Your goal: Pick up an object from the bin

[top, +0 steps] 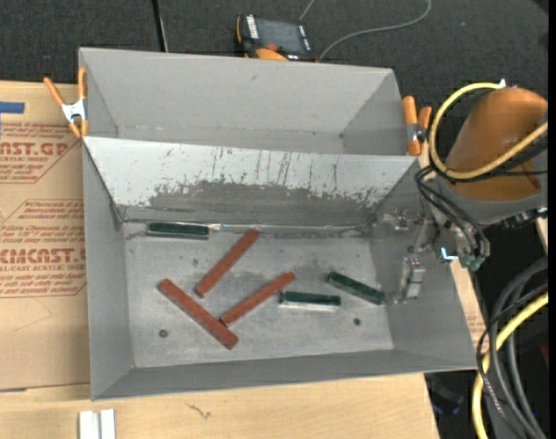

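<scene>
My gripper (411,278) hangs low at the bin's right wall, just above the floor. Nearest to it, a short way to its left, a dark green bar (356,287) lies flat and slightly slanted. Left of that lies a second dark green bar (308,300) with a pale edge, almost level. A red-brown stick (257,298) lies slantwise beside that second bar, its upper end close to the bar's left end. The gripper touches none of them.
Two more red-brown sticks (228,262) (197,313) lie on the left half of the floor, the lower one meeting the slanted stick's bottom end. Another dark green bar (177,230) rests along the back wall at left. The arm comes over the right rim.
</scene>
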